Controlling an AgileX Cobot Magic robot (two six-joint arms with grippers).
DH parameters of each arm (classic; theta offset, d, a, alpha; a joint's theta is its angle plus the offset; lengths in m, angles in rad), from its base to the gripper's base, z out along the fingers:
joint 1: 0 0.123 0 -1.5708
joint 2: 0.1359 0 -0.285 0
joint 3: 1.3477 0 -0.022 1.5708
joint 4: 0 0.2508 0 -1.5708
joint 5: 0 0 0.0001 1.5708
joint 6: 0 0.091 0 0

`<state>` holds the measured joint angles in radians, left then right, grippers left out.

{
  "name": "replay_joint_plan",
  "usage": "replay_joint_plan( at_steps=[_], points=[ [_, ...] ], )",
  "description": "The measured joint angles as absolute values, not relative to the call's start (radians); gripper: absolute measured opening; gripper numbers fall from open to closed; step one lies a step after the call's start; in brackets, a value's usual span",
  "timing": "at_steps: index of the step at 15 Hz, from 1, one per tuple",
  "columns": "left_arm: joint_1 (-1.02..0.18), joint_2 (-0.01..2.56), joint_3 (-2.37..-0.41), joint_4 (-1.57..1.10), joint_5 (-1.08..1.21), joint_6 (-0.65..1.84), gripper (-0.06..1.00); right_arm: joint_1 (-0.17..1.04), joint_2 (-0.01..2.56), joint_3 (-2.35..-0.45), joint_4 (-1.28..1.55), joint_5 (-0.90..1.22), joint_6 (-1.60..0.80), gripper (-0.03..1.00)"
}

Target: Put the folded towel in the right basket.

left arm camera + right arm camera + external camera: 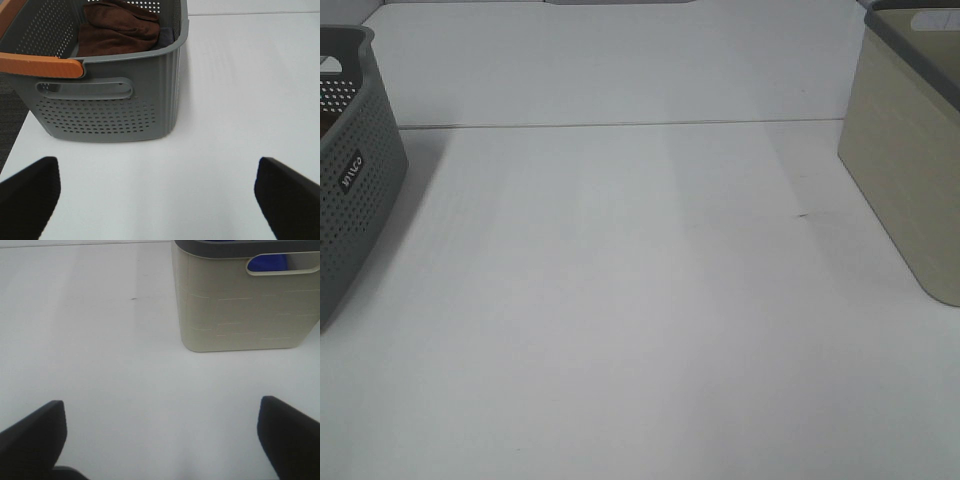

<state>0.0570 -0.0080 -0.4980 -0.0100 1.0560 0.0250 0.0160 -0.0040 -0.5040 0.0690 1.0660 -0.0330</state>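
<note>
A folded brown towel (120, 27) lies inside the grey perforated basket (107, 107), which stands at the left edge of the exterior high view (350, 190). The beige right basket (910, 170) stands at the right edge; it also shows in the right wrist view (240, 305), with something blue (267, 262) visible through its handle slot. My left gripper (160, 195) is open and empty, above the table short of the grey basket. My right gripper (160, 435) is open and empty, short of the beige basket. Neither gripper shows in the exterior high view.
The white table (640, 300) spans between the two baskets. An orange handle (42, 65) lies across the grey basket's rim. A small dark mark (803, 214) sits on the table near the beige basket.
</note>
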Motion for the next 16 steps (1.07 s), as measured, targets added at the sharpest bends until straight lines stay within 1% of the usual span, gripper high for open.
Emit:
replay_joint_plan(
  at_steps=[16],
  points=[
    [0.057, -0.008, -0.498, -0.010, 1.056, 0.025, 0.98, 0.016, -0.004, -0.504, 0.069, 1.063, -0.033, 0.98]
  ],
)
